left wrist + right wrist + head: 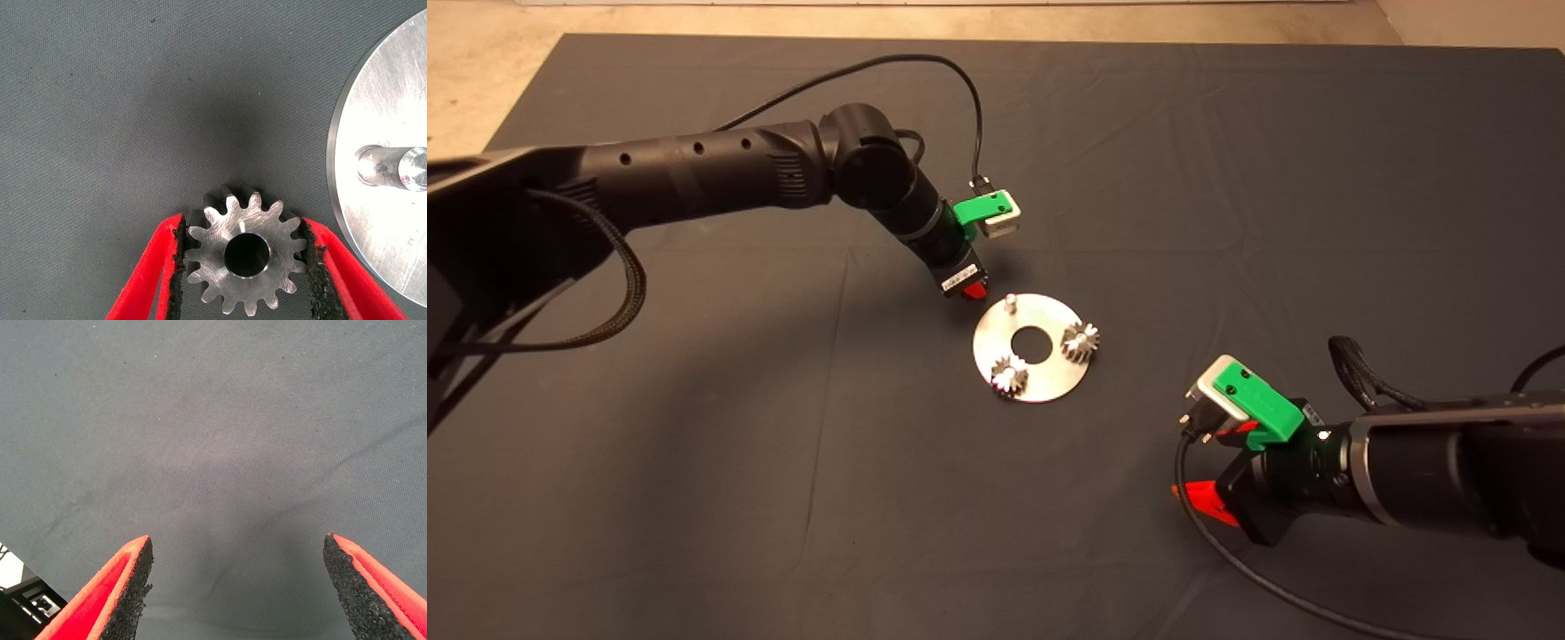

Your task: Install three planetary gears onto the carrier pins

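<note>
A flat round silver disc point(1040, 378) with a centre hole lies mid-mat. Two planetary gears sit on its carrier pins, one at the front left point(1009, 374) and one at the right point(1080, 341). The third pin point(1010, 302) at the back stands bare; it also shows in the left wrist view point(393, 167). My left gripper point(971, 290) hovers just left of that pin, beside the disc's rim point(373, 200). It is shut on the third gear point(245, 257), held flat between the pads. My right gripper point(1199, 500) is open and empty at the lower right, over bare mat.
The dark mat point(694, 444) covers the table, with creases across it. Bare floor point(480, 71) shows beyond the mat's far left corner. A black cable point(1263, 578) trails from the right arm over the mat's front.
</note>
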Controlling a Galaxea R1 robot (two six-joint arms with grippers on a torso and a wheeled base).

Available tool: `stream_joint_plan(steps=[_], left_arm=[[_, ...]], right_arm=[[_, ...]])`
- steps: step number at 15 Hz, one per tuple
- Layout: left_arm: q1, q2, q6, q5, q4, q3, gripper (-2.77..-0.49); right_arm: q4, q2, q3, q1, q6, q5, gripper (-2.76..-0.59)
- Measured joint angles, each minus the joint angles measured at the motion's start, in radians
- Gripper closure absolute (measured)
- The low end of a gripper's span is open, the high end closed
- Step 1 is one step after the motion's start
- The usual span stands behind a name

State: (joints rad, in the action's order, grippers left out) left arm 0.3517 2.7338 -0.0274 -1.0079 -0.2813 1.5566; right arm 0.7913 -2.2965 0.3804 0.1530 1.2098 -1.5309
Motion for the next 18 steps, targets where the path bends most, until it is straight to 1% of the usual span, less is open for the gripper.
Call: stream_joint_plan(steps=[3,4,6,7,9,10,12,13,14,16,18], left_arm=[[0.0,0.0,0.0,0.0,0.0,0.0,-0.99],[0.0,0.0,0.0,0.0,0.0,0.0,-0.93],[0.0,0.0,0.0,0.001,0.0,0.0,-0.93],[0.0,0.0,0.0,0.001,0.0,0.0,-0.88],[0.0,0.001,0.0,0.001,0.0,0.0,-0.88],[0.0,0.001,0.0,0.001,0.0,0.0,-0.82],[0.0,0.001,0.001,0.001,0.0,0.0,-0.82],[0.0,0.001,0.0,0.001,0.0,0.0,-0.82],[0.0,0.003,0.0,0.001,0.0,0.0,-0.76],[0.0,0.006,0.0,-0.001,0.0,0.0,-0.75],[0.0,0.007,0.0,-0.002,0.0,0.0,-0.68]], right_arm=[[0.0,0.0,0.0,0.0,0.0,0.0,-1.89],[0.0,0.0,0.0,0.0,0.0,0.0,-1.89],[0.0,0.0,0.0,0.0,0.0,0.0,-1.89],[0.0,0.0,0.0,0.002,0.0,0.0,-1.89],[0.0,0.0,0.0,0.012,0.0,0.0,-1.89],[0.0,0.003,0.0,0.014,0.0,0.001,-1.89],[-0.001,0.022,0.0,0.021,0.0,0.0,-1.89],[-0.001,0.034,0.0,0.03,0.0,0.0,-1.89],[-0.001,0.048,0.0,0.039,0.0,0.0,-1.89],[-0.001,0.069,0.0,0.055,-0.004,0.0,-1.89],[-0.001,0.087,0.0,0.058,-0.009,0.0,-1.89]])
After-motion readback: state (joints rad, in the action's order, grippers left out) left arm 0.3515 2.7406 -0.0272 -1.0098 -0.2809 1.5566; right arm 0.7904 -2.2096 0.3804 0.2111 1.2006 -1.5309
